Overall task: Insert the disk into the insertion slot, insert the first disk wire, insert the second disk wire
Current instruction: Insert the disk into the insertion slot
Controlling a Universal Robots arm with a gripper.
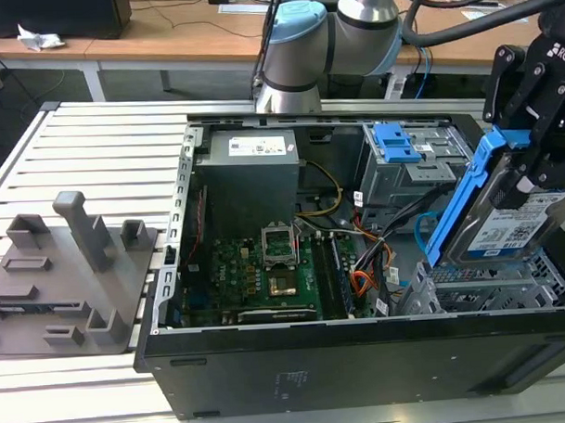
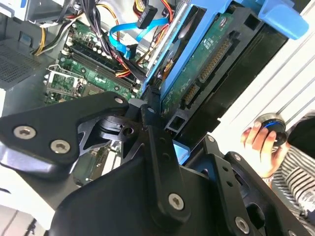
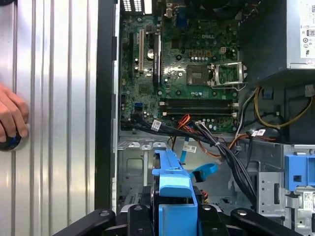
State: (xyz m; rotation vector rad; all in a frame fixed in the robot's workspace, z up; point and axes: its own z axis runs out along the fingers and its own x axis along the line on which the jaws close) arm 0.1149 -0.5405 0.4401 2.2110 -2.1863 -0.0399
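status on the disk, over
Status: gripper shut on disk. Held tilted above insertion slot, not seated. Loose blue cable near the slot.

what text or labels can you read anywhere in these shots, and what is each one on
White barcode label on the disk, held in the gripper: print too small to read.
White lettering on the gripper's body: cut off at the exterior view's right edge, no whole word.
White label on the power supply: too small to read.
Fine white print on the motherboard: too small to read.
Nothing here can be quoted with confidence.
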